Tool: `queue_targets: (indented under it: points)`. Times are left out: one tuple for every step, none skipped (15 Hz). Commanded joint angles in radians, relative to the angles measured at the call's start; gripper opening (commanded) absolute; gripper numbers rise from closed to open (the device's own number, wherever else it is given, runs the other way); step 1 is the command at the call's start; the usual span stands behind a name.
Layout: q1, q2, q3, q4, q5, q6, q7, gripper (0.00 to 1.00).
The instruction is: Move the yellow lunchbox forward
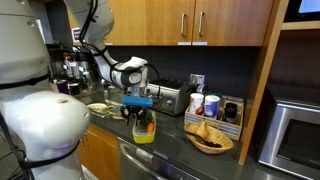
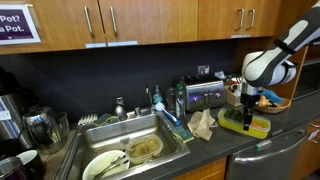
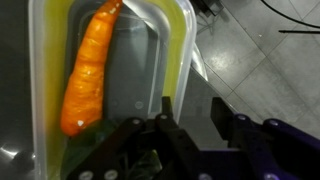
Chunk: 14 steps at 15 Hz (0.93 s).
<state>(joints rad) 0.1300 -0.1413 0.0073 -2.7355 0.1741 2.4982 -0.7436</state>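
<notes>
That yellow-green translucent plastic lunchbox [image 3: 183,48] looks light, thin-walled, slippery; the end effector [image 3: 193,120] hovers over it, not yet a hold, still partly open and closing

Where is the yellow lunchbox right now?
In both exterior views the yellow lunchbox is on the dark counter, directly under the gripper, in front of the toaster.

exterior views share the counter [image 1: 172,136] — wrist looks down
</notes>
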Motion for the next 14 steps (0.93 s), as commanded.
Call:
queue_targets:
  points:
    - [0.01, -0.025, -0.003, -0.028, 0.031, 0.033, -0.047, 0.14]
    - [0.01, -0.025, -0.003, -0.028, 0.033, 0.036, -0.053, 0.08]
    - [0.011, -0.025, -0.004, -0.028, 0.035, 0.036, -0.059, 0.0]
    - [0.011, -0.025, -0.004, -0.027, 0.036, 0.036, -0.062, 0.0]
    - [0.011, -0.025, -0.003, -0.027, 0.036, 0.035, -0.063, 0.0]
    - [0.011, -0.025, -0.003, -0.027, 0.037, 0.035, -0.067, 0.02]
    - [0.011, -0.025, -0.003, -0.026, 0.038, 0.035, -0.07, 0.02]
    - [0.012, -0.025, -0.003, -0.025, 0.039, 0.034, -0.07, 0.01]
    - [0.013, -0.024, -0.003, -0.024, 0.04, 0.034, -0.072, 0.02]
    - [0.013, -0.025, -0.003, -0.024, 0.041, 0.033, -0.071, 0.02]
    - [0.013, -0.024, -0.003, -0.023, 0.043, 0.033, -0.073, 0.02]
    - [0.013, -0.025, -0.004, -0.023, 0.044, 0.034, -0.073, 0.02]
    - [0.013, -0.025, -0.004, -0.021, 0.046, 0.04, -0.068, 0.02]
    - [0.013, -0.023, -0.005, -0.018, 0.051, 0.041, -0.069, 0.02]
